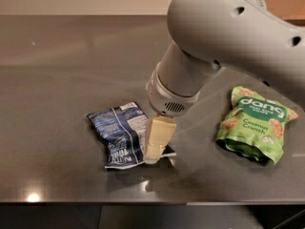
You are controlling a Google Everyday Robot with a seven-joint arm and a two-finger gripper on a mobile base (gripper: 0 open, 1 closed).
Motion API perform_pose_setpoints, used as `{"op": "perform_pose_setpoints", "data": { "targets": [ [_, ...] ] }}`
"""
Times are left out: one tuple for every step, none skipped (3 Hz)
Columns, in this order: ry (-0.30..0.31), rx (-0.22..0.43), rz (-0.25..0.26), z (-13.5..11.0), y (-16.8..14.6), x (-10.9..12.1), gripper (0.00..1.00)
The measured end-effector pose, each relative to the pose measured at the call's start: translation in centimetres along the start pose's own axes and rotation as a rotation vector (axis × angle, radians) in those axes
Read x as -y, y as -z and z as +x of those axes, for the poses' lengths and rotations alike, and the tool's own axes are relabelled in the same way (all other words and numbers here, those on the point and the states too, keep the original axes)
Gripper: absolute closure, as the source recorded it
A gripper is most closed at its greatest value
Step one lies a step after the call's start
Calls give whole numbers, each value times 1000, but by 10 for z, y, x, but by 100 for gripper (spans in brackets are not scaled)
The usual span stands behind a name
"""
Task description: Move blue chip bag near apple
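The blue chip bag (pixel 119 133) lies flat on the dark countertop (pixel 66 66), left of the middle and near the front edge. My gripper (pixel 153 155) hangs from the big grey arm (pixel 214 42) and points down over the bag's right edge, touching it or just above it. The gripper covers part of that edge. The apple is out of view.
A bright green "dang Coconut Crunch" pouch (pixel 255 124) lies at the right of the counter. The counter's front edge (pixel 143 202) runs just below the bag. The arm hides the back right of the counter.
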State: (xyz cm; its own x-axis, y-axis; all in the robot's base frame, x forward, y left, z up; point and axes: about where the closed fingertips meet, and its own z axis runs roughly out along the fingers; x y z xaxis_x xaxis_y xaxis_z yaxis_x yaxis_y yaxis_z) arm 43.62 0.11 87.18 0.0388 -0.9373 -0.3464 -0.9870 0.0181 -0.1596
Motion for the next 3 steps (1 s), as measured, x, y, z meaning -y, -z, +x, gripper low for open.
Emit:
{"op": "perform_pose_setpoints", "data": {
  "targets": [
    [-29,-5,-11,-6,-21,14,0],
    [-55,-9,-30,-14,-42,25,0],
    [-56,-18,-54,-21,-57,28,18]
  ]
}}
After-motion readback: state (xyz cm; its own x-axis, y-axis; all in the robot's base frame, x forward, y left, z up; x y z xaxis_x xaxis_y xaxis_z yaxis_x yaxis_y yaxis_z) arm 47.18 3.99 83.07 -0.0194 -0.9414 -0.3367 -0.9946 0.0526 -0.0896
